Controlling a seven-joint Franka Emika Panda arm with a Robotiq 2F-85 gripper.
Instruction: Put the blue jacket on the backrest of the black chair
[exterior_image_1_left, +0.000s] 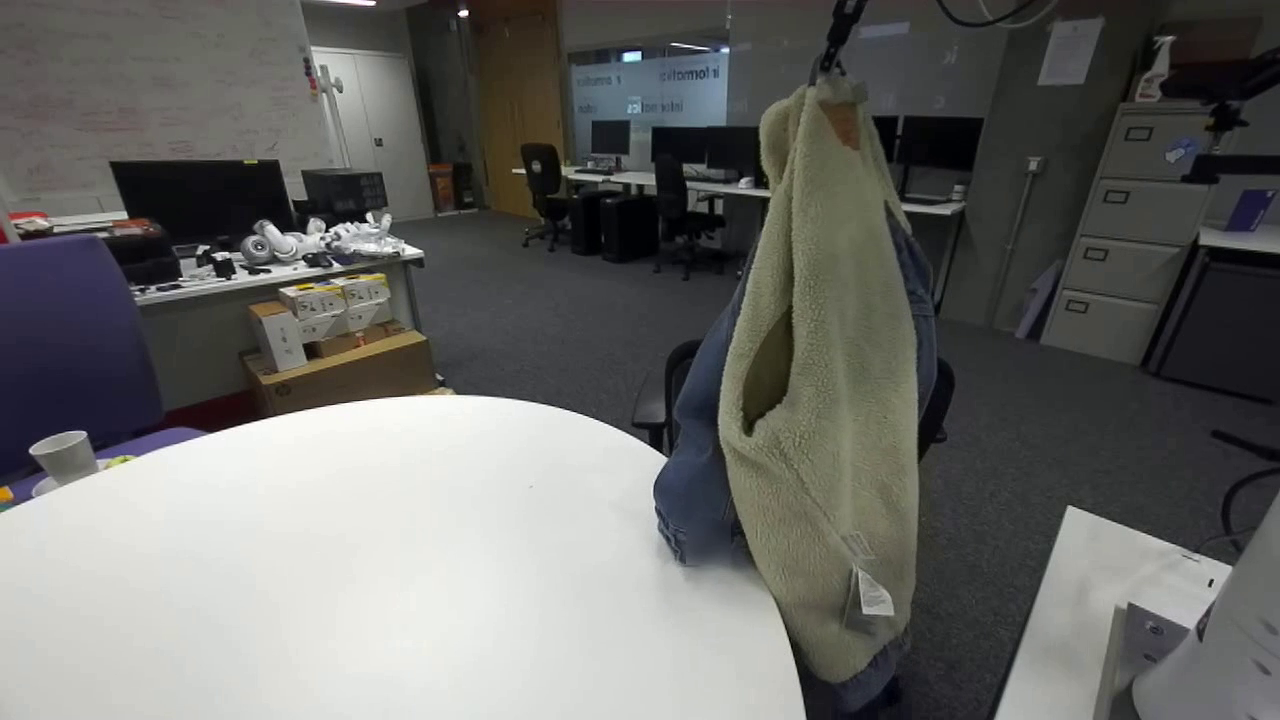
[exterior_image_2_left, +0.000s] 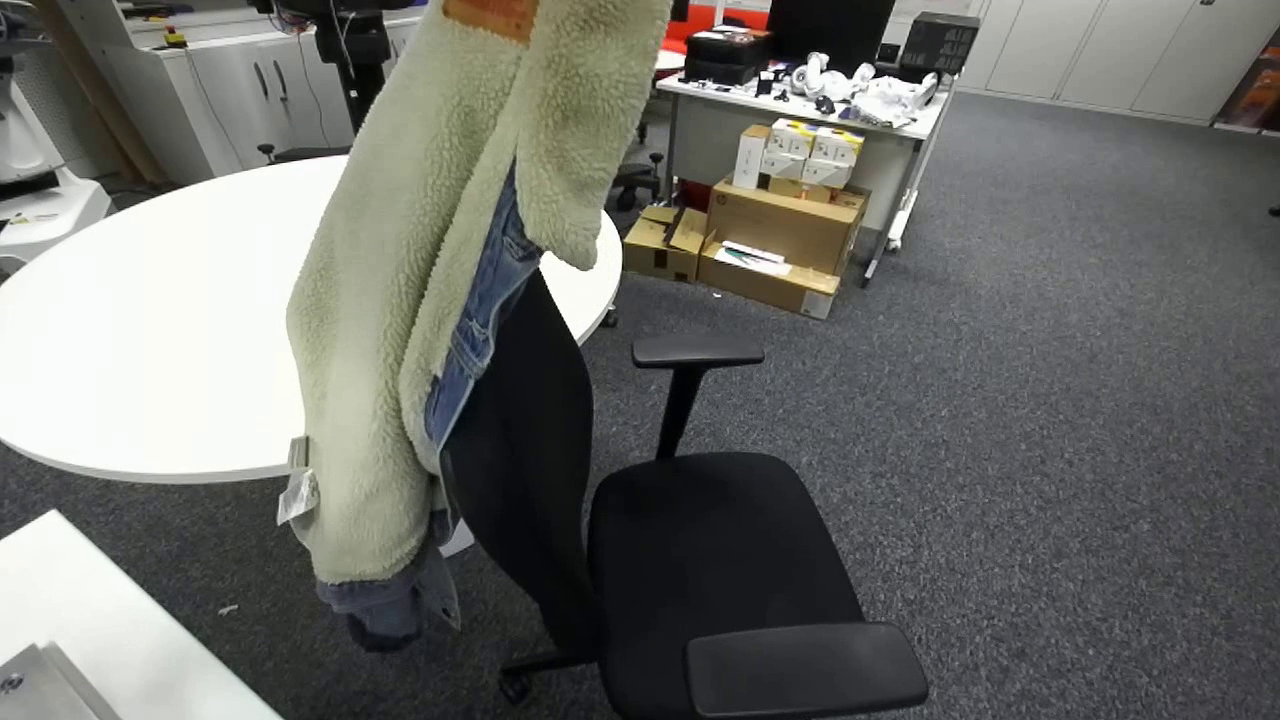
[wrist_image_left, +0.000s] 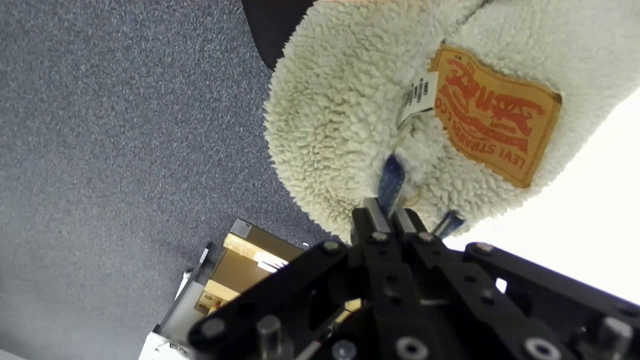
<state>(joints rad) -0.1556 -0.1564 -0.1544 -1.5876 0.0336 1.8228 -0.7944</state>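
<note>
The blue jacket (exterior_image_1_left: 830, 330) hangs at full length with its pale fleecy lining outward and blue denim showing at the sides. My gripper (wrist_image_left: 389, 212) is shut on the jacket's denim loop (wrist_image_left: 391, 179) at the collar, close to an orange label (wrist_image_left: 492, 112). In an exterior view the gripper (exterior_image_1_left: 830, 70) appears at the top, above the garment. The black chair's backrest (exterior_image_2_left: 535, 400) stands beside the jacket, which hangs on the table side of it and hides its upper part. One sleeve rests against the table's edge. Whether the cloth touches the backrest, I cannot tell.
A round white table (exterior_image_1_left: 400, 560) lies right beside the chair. The chair's armrests (exterior_image_2_left: 700, 350) stick out past its seat (exterior_image_2_left: 720, 560). A white bench (exterior_image_1_left: 1110, 590) with the robot's base is close by. Cardboard boxes (exterior_image_2_left: 780, 230) stand under a desk farther off.
</note>
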